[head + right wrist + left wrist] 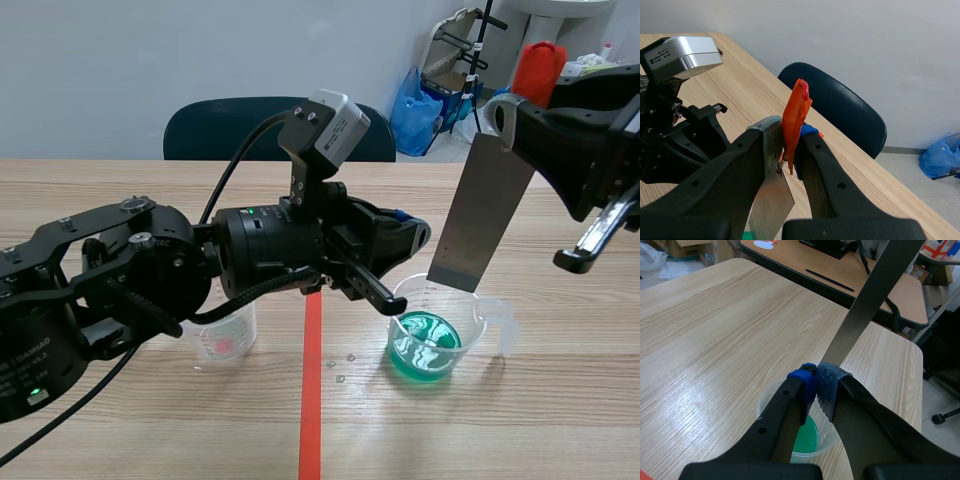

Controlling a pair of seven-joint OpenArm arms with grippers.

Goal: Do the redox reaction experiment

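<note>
Your right gripper point(787, 136) is raised over the right side of the table point(520, 420). Its jaws are clamped on the top of a metal strip point(480, 210), with an orange-red tab point(540, 70) pinched alongside it. The strip hangs tilted. Its lower end is at the rim of a clear beaker point(482, 325), above the green liquid point(425, 348) that covers only the beaker's bottom. The beaker stands upright on the table.

Your left gripper point(816, 386) comes in from the left and hovers over the left side of that same beaker. Its jaws are narrow, the pads point(829, 390) all but touching, and nothing is visible between them. In the left wrist view the strip's lower end shows just ahead of the pads; you cannot tell whether they touch.

1 second beaker point(225, 338), clear with reddish print, stands on the table well left of the first, partly hidden behind your left arm. 1 dark chair point(215, 125) sits at the table's far edge. 1 blue bag point(415, 110) lies beyond it by the wall.
</note>
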